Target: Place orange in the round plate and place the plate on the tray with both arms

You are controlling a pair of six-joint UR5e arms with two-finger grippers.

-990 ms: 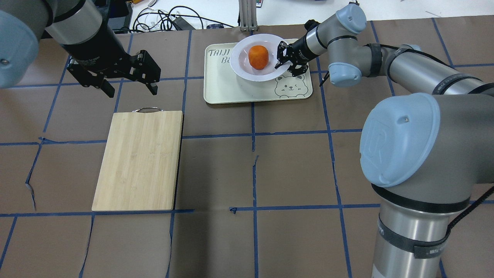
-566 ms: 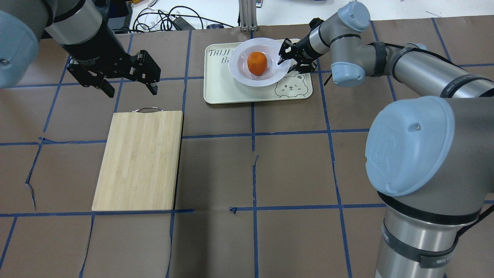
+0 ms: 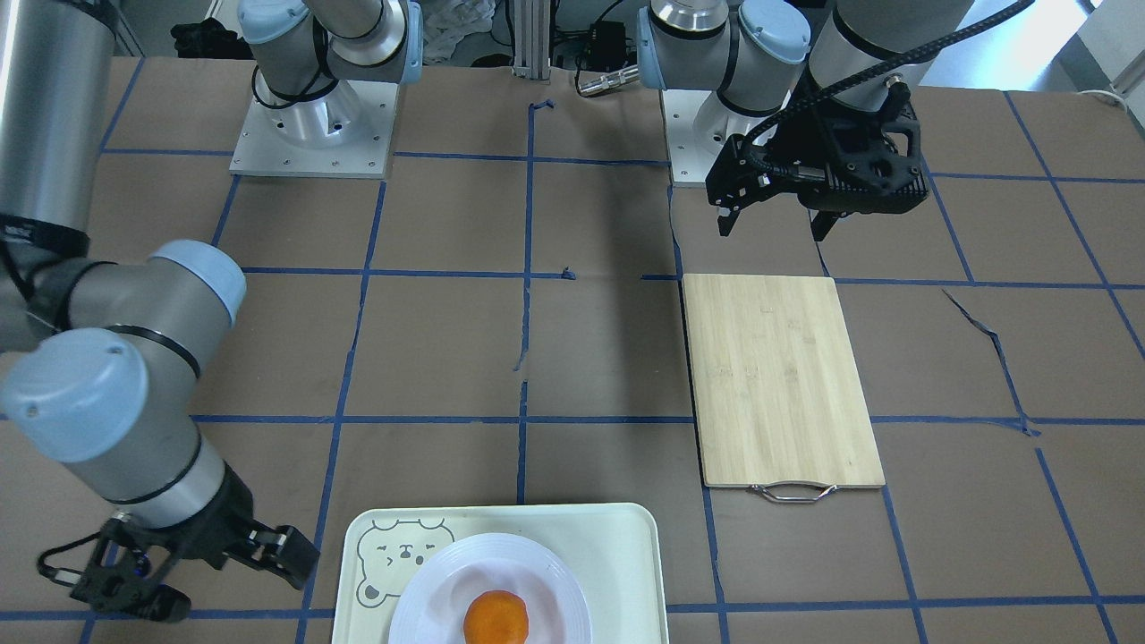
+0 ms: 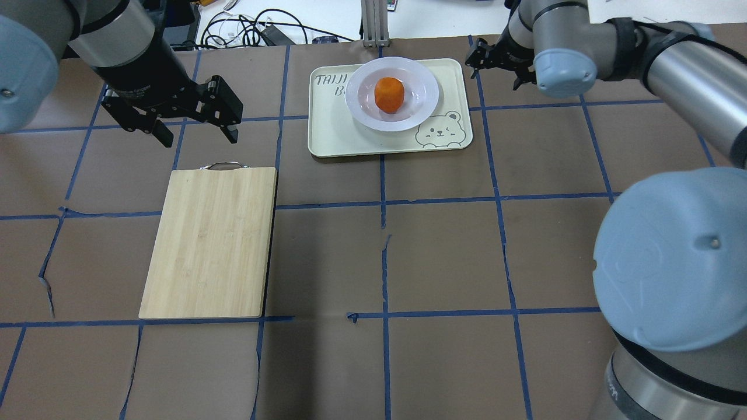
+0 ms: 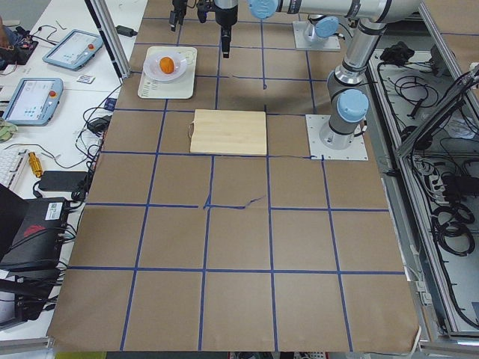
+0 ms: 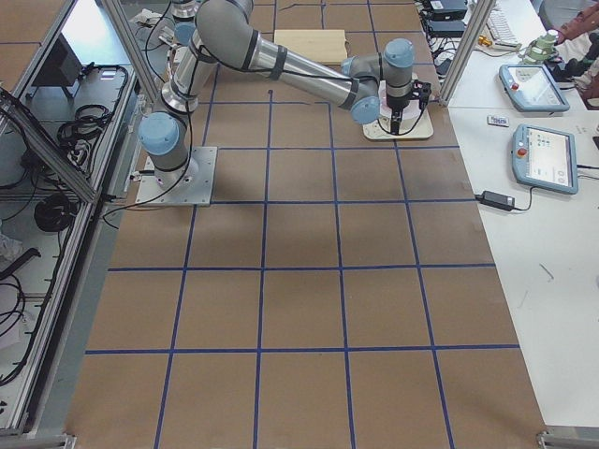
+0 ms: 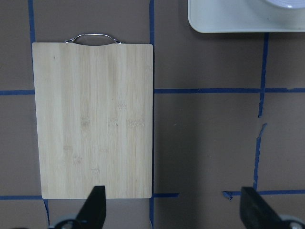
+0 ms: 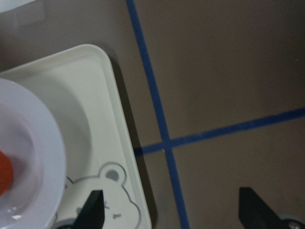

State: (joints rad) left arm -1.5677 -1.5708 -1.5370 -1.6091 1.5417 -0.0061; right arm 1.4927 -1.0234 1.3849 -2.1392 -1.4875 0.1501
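The orange (image 4: 389, 94) lies in the round plate (image 4: 360, 108), and the plate rests on the tray (image 4: 332, 137) at the far middle of the table. My right gripper (image 4: 493, 73) hovers open and empty just off the tray's right edge, clear of the plate. In the right wrist view the tray's corner (image 8: 97, 109), the plate's rim (image 8: 45, 143) and a sliver of orange (image 8: 4, 172) show to the left of the gripper (image 8: 171, 214). My left gripper (image 4: 200, 139) hangs open over bare table, well left of the tray, holding nothing.
A bamboo cutting board (image 4: 210, 242) with a metal handle lies on the table's left half, just below the left gripper. Brown paper with blue tape lines covers the table. Cables and tablets sit beyond the far edge (image 5: 45, 90).
My right gripper has let go of the plate's rim and pulled back to the right, off the tray. The plate with the orange stays on the tray. The left arm has not moved.
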